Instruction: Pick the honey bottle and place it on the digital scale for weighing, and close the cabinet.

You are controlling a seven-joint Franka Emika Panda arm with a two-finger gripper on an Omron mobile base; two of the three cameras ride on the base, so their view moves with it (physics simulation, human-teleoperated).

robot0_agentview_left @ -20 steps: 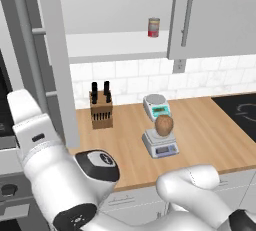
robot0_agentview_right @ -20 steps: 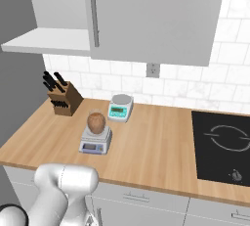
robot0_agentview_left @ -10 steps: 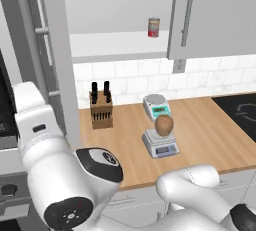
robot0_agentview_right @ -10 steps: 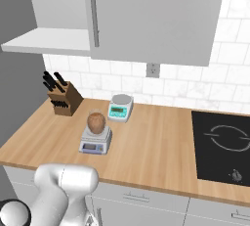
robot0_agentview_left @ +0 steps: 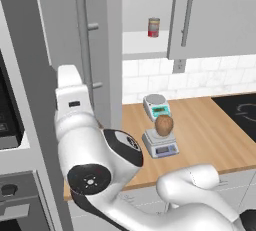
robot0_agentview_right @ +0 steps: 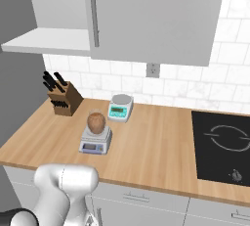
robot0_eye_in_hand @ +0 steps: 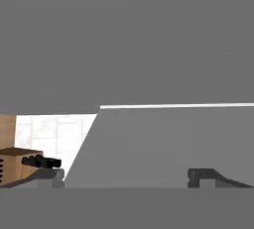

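Left base view: honey bottle [robot0_agentview_left: 163, 124] already resting on digital scale [robot0_agentview_left: 160, 143] mid-desk; cabinet [robot0_agentview_left: 95, 55] door swung partway, not yet shut. Hand [robot0_eye_in_hand: 126, 177] spread, pinching nothing.

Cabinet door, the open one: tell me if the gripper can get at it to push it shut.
Probably yes. In the hand view the open gripper faces the cabinet door close up, its flat panel ahead of the fingertips with nothing between them.
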